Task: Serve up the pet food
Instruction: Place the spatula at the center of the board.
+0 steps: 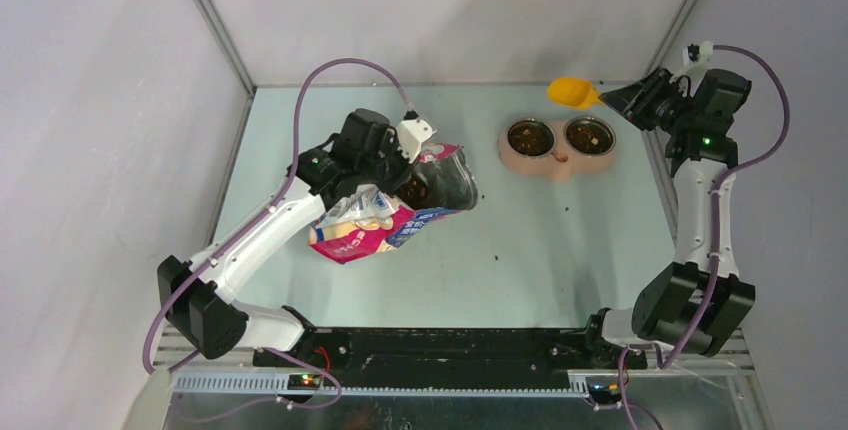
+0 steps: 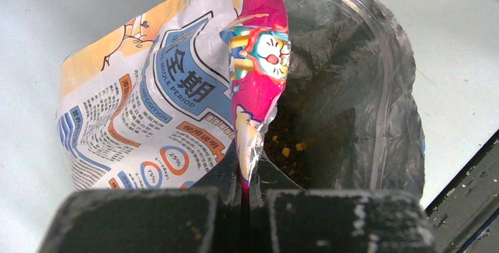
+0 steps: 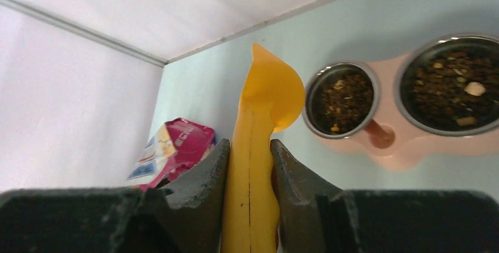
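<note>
1. Kibble, the pet food, fills both bowls of the pink feeder at 1 o'clock on the desk; more sits inside the bag.
2. Holding that bag's mouth agape, the left end effector is pressed together on its rim.
3. At the feeder's 12 o'clock, the right end effector clamps the yellow scoop by its handle; any load in it is hidden.
4. Serving looks nearly done. Next comes another dip into the bag at the feeder's 9 o'clock, or parking the scoop.
</note>
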You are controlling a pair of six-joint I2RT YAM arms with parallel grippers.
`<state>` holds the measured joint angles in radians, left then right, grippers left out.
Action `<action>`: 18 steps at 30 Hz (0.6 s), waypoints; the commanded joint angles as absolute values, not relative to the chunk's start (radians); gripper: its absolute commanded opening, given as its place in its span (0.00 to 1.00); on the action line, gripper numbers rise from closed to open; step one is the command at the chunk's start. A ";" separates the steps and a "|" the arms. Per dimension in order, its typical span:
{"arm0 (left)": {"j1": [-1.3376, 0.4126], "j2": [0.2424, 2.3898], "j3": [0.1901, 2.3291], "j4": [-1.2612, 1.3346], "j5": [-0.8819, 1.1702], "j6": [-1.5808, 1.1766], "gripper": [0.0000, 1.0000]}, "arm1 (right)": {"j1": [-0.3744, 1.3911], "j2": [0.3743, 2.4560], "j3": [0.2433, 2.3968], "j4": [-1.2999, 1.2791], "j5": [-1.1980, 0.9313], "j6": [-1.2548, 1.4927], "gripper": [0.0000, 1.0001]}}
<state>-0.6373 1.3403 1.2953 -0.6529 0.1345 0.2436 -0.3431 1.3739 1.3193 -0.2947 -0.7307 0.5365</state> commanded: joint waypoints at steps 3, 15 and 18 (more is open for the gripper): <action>-0.648 1.279 1.297 -0.596 0.196 0.238 0.00 | -0.289 1.312 1.365 -0.192 -0.820 0.632 0.00; -0.649 1.274 1.295 -0.593 0.198 0.236 0.00 | -0.226 1.267 1.326 -0.073 -0.933 0.695 0.00; -0.649 1.278 1.297 -0.593 0.199 0.237 0.00 | -0.221 1.252 1.308 -0.026 -0.963 0.711 0.00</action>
